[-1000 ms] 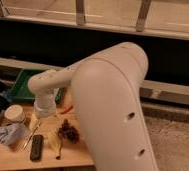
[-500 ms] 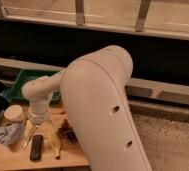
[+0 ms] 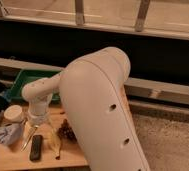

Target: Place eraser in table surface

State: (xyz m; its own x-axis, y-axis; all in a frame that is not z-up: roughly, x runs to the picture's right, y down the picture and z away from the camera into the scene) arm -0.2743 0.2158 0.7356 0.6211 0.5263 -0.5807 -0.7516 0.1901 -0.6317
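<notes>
The eraser (image 3: 36,147), a small flat black block, lies on the light-brown wooden table surface (image 3: 8,161) near its front left. My gripper (image 3: 32,131) hangs from the white wrist (image 3: 38,100) just above and slightly behind the eraser, pointing down at the table. The arm's large white link (image 3: 103,110) fills the middle of the view and hides the table's right part.
A green tray (image 3: 30,79) stands at the back left. A white cup (image 3: 13,114) and a light-blue cloth (image 3: 5,135) lie left of the gripper. A yellow banana (image 3: 55,142) and a dark cluster (image 3: 65,131) lie to its right. Speckled floor (image 3: 168,140) is at right.
The wrist and gripper have shifted slightly left and the large arm link has swung a little. The eraser lies in the same spot on the table.
</notes>
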